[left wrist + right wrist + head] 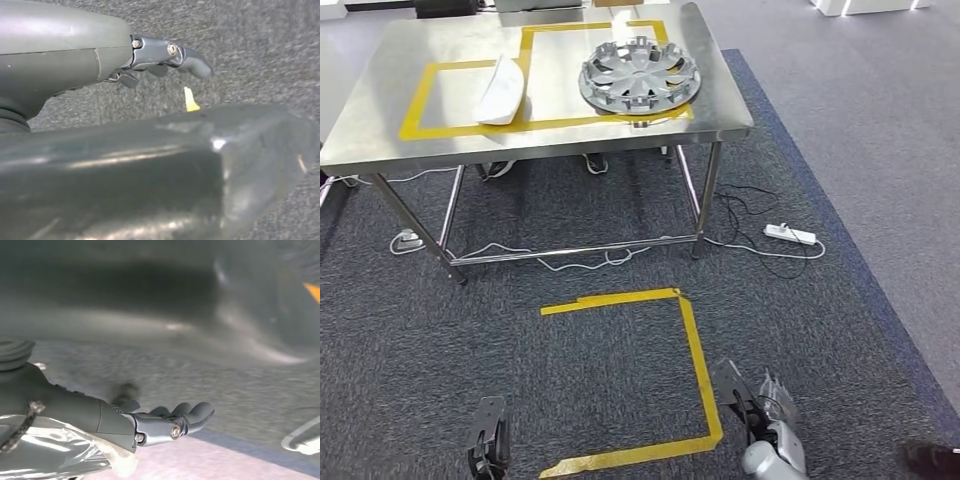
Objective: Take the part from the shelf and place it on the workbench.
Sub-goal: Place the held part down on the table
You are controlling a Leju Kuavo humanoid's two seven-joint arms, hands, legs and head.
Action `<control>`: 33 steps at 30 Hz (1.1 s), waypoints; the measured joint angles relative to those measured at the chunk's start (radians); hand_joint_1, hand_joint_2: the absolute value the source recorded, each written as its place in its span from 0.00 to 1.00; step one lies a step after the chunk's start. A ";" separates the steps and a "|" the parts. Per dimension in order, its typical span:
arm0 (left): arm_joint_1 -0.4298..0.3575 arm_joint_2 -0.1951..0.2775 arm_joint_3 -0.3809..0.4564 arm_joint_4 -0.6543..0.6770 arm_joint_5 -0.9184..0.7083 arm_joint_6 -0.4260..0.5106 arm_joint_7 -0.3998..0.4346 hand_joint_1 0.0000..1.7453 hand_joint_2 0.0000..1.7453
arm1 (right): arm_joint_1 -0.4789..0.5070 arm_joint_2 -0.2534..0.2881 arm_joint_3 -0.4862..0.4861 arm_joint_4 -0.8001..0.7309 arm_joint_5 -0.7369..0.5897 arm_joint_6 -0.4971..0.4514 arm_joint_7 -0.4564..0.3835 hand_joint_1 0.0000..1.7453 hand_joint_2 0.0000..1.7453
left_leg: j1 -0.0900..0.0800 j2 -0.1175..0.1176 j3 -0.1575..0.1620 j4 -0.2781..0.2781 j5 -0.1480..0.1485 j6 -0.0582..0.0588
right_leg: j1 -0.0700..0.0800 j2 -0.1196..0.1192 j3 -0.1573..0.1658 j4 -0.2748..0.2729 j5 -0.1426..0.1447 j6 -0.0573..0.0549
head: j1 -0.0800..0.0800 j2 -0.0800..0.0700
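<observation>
A silver wheel cover [639, 76] lies flat on the steel workbench [410, 140], at its right side inside a yellow taped outline. A white curved part [501, 90] lies to its left within the same tape. My left hand [488, 440] hangs low over the carpet at the bottom left, holding nothing; in the left wrist view its fingers [158, 55] are stretched out. My right hand [761, 405] hangs at the bottom right, likewise with nothing in it, and its fingers [177, 417] lie extended above the floor.
A yellow taped square [697, 370] marks the dark carpet between me and the bench. Cables and a white power strip [789, 234] lie under and right of the bench legs. Lighter grey floor runs along the right.
</observation>
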 joint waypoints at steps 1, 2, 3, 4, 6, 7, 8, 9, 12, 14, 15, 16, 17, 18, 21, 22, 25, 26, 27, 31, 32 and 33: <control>0.001 -0.005 0.011 -0.001 -0.010 0.001 0.002 0.00 0.00 | 0.006 -0.009 -0.004 0.005 0.005 -0.003 0.016 0.00 0.00 | -0.001 0.000 -0.002 -0.001 0.001 0.000 | -0.001 -0.001 -0.002 0.000 0.002 0.001 | 0.000 0.000; 0.002 -0.009 0.021 -0.001 -0.020 0.002 0.003 0.00 0.00 | 0.014 -0.017 -0.008 0.011 0.009 -0.004 0.033 0.00 0.00 | -0.003 -0.001 -0.004 -0.001 0.003 0.001 | -0.002 -0.001 -0.003 -0.002 0.004 0.003 | 0.001 0.000; 0.002 -0.012 0.032 -0.002 -0.031 0.004 0.004 0.00 0.00 | 0.022 -0.025 -0.013 0.019 0.010 -0.005 0.054 0.00 0.00 | -0.004 -0.001 -0.005 -0.001 0.004 0.003 | -0.004 -0.002 -0.003 -0.004 0.007 0.007 | 0.000 0.000; 0.002 -0.017 0.043 -0.002 -0.043 0.005 0.005 0.00 0.00 | 0.031 -0.031 -0.020 0.028 0.008 -0.004 0.075 0.00 0.00 | -0.005 -0.001 -0.006 -0.001 0.005 0.005 | -0.005 -0.002 -0.003 -0.006 0.009 0.010 | 0.001 0.000; 0.001 -0.028 0.066 -0.002 -0.062 0.006 0.006 0.00 0.00 | 0.055 -0.040 -0.039 0.046 -0.004 0.003 0.108 0.00 0.50 | -0.006 -0.001 -0.007 -0.001 0.006 0.007 | -0.006 -0.001 -0.003 -0.009 0.012 0.014 | 0.001 0.000; 0.000 -0.034 0.078 -0.002 -0.071 0.008 0.006 0.00 0.00 | 0.070 -0.043 -0.049 0.055 -0.012 0.011 0.122 0.00 0.75 | -0.007 -0.001 -0.008 0.000 0.007 0.008 | -0.007 -0.001 -0.003 -0.010 0.013 0.015 | 0.001 0.000; 0.000 -0.040 0.090 -0.002 -0.080 0.011 0.006 0.00 0.00 | 0.085 -0.044 -0.059 0.065 -0.023 0.021 0.137 0.00 1.00 | -0.007 0.000 -0.008 0.000 0.007 0.009 | -0.008 -0.001 -0.003 -0.011 0.014 0.017 | 0.001 0.000; -0.001 -0.047 0.101 -0.001 -0.088 0.014 0.006 0.00 0.00 | 0.102 -0.045 -0.070 0.075 -0.035 0.032 0.153 0.00 1.00 | -0.008 -0.001 -0.009 0.000 0.007 0.010 | -0.008 -0.001 -0.003 -0.011 0.014 0.017 | 0.001 0.000; -0.005 -0.063 0.135 0.000 -0.106 0.017 0.003 0.00 0.00 | 0.158 -0.040 -0.109 0.106 -0.082 0.062 0.185 0.00 1.00 | -0.009 -0.001 -0.010 0.000 0.007 0.012 | -0.009 -0.002 -0.003 -0.011 0.014 0.018 | 0.001 0.000; -0.009 -0.071 0.154 0.002 -0.114 0.015 0.001 0.00 0.00 | 0.188 -0.030 -0.136 0.121 -0.115 0.081 0.190 0.00 1.00 | -0.008 0.000 -0.011 0.000 0.006 0.012 | -0.009 -0.001 -0.004 -0.011 0.014 0.019 | 0.000 0.000; -0.012 -0.074 0.161 0.004 -0.117 0.014 0.001 0.00 0.00 | 0.198 -0.024 -0.149 0.126 -0.128 0.089 0.190 0.00 1.00 | -0.008 0.000 -0.012 0.000 0.006 0.012 | -0.009 0.000 -0.005 -0.011 0.015 0.019 | 0.000 0.000; -0.015 -0.077 0.167 0.006 -0.120 0.014 0.000 0.00 0.00 | 0.205 -0.018 -0.162 0.130 -0.138 0.095 0.191 0.00 1.00 | -0.008 0.000 -0.012 0.000 0.006 0.012 | -0.009 0.000 -0.005 -0.011 0.015 0.019 | 0.000 0.000; -0.018 -0.079 0.173 0.008 -0.122 0.013 0.000 0.00 0.00 | 0.209 -0.011 -0.174 0.134 -0.145 0.099 0.192 0.00 1.00 | -0.008 0.000 -0.012 0.000 0.006 0.012 | -0.009 0.000 -0.006 -0.011 0.015 0.019 | 0.000 0.000; -0.020 -0.081 0.178 0.010 -0.123 0.012 0.000 0.00 0.00 | 0.210 -0.004 -0.183 0.137 -0.149 0.100 0.193 0.00 1.00 | -0.008 0.000 -0.012 0.000 0.006 0.012 | -0.009 0.000 -0.006 -0.010 0.015 0.019 | 0.000 0.000; -0.022 -0.083 0.190 0.016 -0.130 0.005 -0.002 0.00 0.00 | 0.211 0.011 -0.204 0.146 -0.157 0.125 0.193 0.00 1.00 | -0.007 0.000 -0.012 0.000 0.007 0.012 | -0.008 0.000 -0.007 -0.009 0.015 0.019 | 0.000 0.000; -0.022 -0.084 0.193 0.018 -0.134 0.001 -0.003 0.00 0.00 | 0.211 0.015 -0.211 0.147 -0.159 0.139 0.190 0.00 1.00 | -0.007 0.000 -0.012 0.000 0.008 0.011 | -0.008 0.000 -0.008 -0.009 0.015 0.019 | 0.000 0.000; -0.023 -0.085 0.202 0.024 -0.141 -0.011 -0.009 0.00 0.00 | 0.211 0.025 -0.222 0.150 -0.154 0.160 0.169 0.00 1.00 | -0.006 0.000 -0.013 0.000 0.009 0.010 | -0.007 0.000 -0.009 -0.008 0.015 0.019 | 0.000 0.000; -0.024 -0.085 0.203 0.026 -0.142 -0.016 -0.011 0.00 0.00 | 0.211 0.028 -0.222 0.151 -0.146 0.160 0.161 0.00 1.00 | -0.006 0.000 -0.013 0.000 0.009 0.010 | -0.007 0.000 -0.009 -0.008 0.015 0.019 | 0.000 0.000; -0.024 -0.085 0.205 0.027 -0.144 -0.020 -0.012 0.00 0.00 | 0.210 0.031 -0.223 0.151 -0.137 0.160 0.153 0.00 1.00 | -0.007 0.000 -0.013 0.001 0.009 0.011 | -0.008 0.000 -0.009 -0.008 0.016 0.019 | 0.000 0.000; -0.030 -0.085 0.211 0.030 -0.155 -0.034 -0.012 0.00 0.00 | 0.200 0.046 -0.223 0.151 -0.111 0.166 0.134 0.00 1.00 | -0.007 0.002 -0.013 -0.008 0.025 0.029 | -0.009 0.000 -0.011 -0.013 0.025 0.034 | -0.001 0.000; -0.032 -0.085 0.212 0.030 -0.158 -0.038 -0.012 0.00 0.00 | 0.196 0.048 -0.223 0.151 -0.109 0.169 0.133 0.00 1.00 | -0.003 0.003 -0.011 -0.020 0.036 0.034 | -0.009 0.001 -0.017 -0.005 0.013 0.038 | 0.000 0.000; -0.035 -0.085 0.212 0.030 -0.161 -0.041 -0.012 0.00 0.00 | 0.191 0.049 -0.222 0.151 -0.107 0.172 0.133 0.00 1.00 | 0.001 0.005 -0.010 -0.032 0.046 0.038 | -0.009 0.002 -0.029 0.019 -0.011 0.042 | 0.002 0.000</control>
